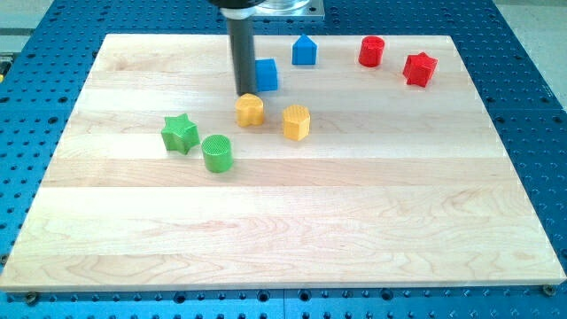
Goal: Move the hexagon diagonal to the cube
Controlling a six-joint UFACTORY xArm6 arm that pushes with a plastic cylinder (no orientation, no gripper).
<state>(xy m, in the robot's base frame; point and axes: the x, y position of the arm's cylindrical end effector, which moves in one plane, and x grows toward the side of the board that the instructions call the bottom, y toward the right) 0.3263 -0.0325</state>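
My tip rests on the wooden board just above a yellow block and just left of the blue cube. The yellow hexagon stands to the right of that yellow block and below-right of the blue cube. The tip looks very close to the first yellow block; I cannot tell if it touches. The rod rises straight up from the tip to the arm at the view's top.
A blue house-shaped block sits at the top centre. A red cylinder and a red star lie at the top right. A green star and a green cylinder lie left of centre. The board's edge meets a blue perforated table.
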